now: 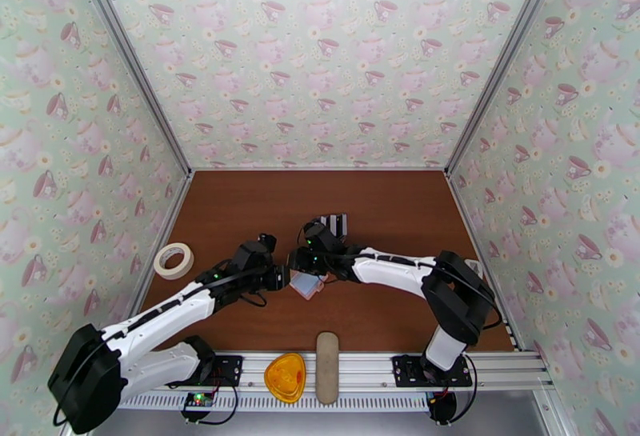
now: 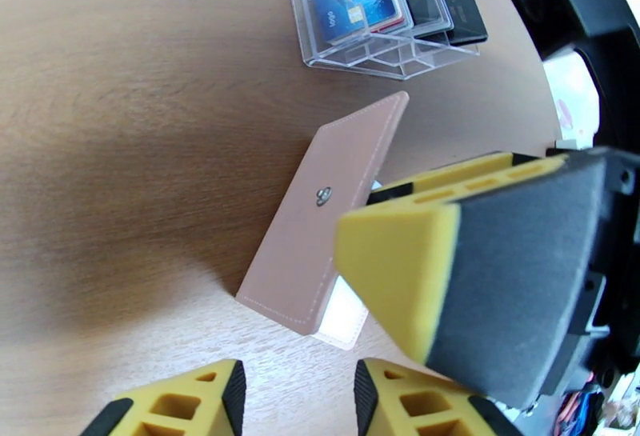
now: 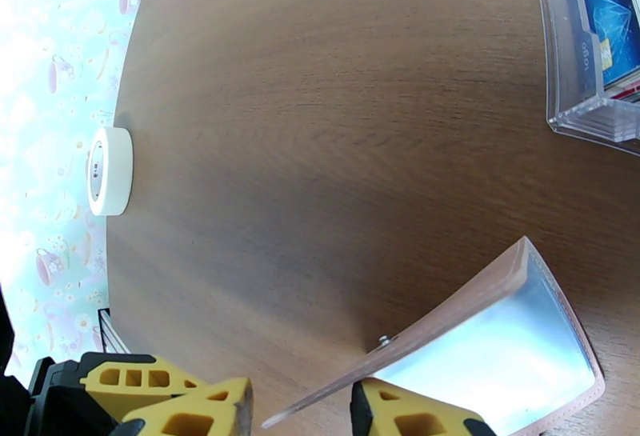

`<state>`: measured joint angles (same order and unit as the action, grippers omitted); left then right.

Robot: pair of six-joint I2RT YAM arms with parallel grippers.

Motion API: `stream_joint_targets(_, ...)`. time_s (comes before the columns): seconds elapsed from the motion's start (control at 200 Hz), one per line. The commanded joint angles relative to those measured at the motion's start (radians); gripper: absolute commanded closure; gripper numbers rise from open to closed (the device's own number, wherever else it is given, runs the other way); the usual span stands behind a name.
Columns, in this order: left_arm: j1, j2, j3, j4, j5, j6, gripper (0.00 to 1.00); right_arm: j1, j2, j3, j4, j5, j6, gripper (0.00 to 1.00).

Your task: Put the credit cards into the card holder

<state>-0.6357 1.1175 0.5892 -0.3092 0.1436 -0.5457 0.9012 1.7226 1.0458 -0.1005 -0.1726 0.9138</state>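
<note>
Straddling the card holder (image 2: 320, 222), right pincer (image 3: 300, 398) stands part-open; left pincer (image 2: 298, 386) beside, part-open, empty.

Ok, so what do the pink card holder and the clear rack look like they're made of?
Card holder: probably leather or faux leather, matte pink, with stitched edges and a metal snap; the inner sleeves look like glossy clear plastic. Rack: hard transparent plastic, likely acrylic, with glinting edges.
</note>
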Motion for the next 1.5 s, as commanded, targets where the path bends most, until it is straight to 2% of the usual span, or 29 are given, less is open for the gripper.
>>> stream_joint_targets(0.0,-0.002,0.016,0.033,0.016,-0.029,0.083,0.59,-0.013,0.005,0.017,-0.008,-0.008,0.016,0.62)
stream_joint_targets(0.316,-0.012,0.021,0.022,0.082,-0.069,0.205,0.62,-0.044,0.002,0.016,-0.014,-0.018,0.019,0.63)
stream_joint_targets(0.872,-0.013,0.177,0.053,0.177,-0.085,0.266,0.62,-0.075,0.018,0.021,-0.02,-0.044,0.013,0.66)
stream_joint_targets(1.007,-0.014,0.205,0.051,0.2,-0.081,0.267,0.72,-0.081,0.02,0.017,-0.014,-0.05,0.012,0.67)
stream_joint_targets(1.157,-0.014,0.21,0.054,0.193,-0.074,0.25,1.0,-0.082,-0.006,-0.001,-0.006,-0.049,0.018,0.64)
stream_joint_targets(1.372,-0.014,0.181,0.026,0.219,-0.033,0.158,1.0,-0.083,-0.074,-0.091,0.035,-0.037,0.05,0.61)
stream_joint_targets(1.498,-0.015,0.18,-0.008,0.251,-0.027,0.045,1.0,-0.078,-0.091,-0.135,0.077,-0.047,0.074,0.62)
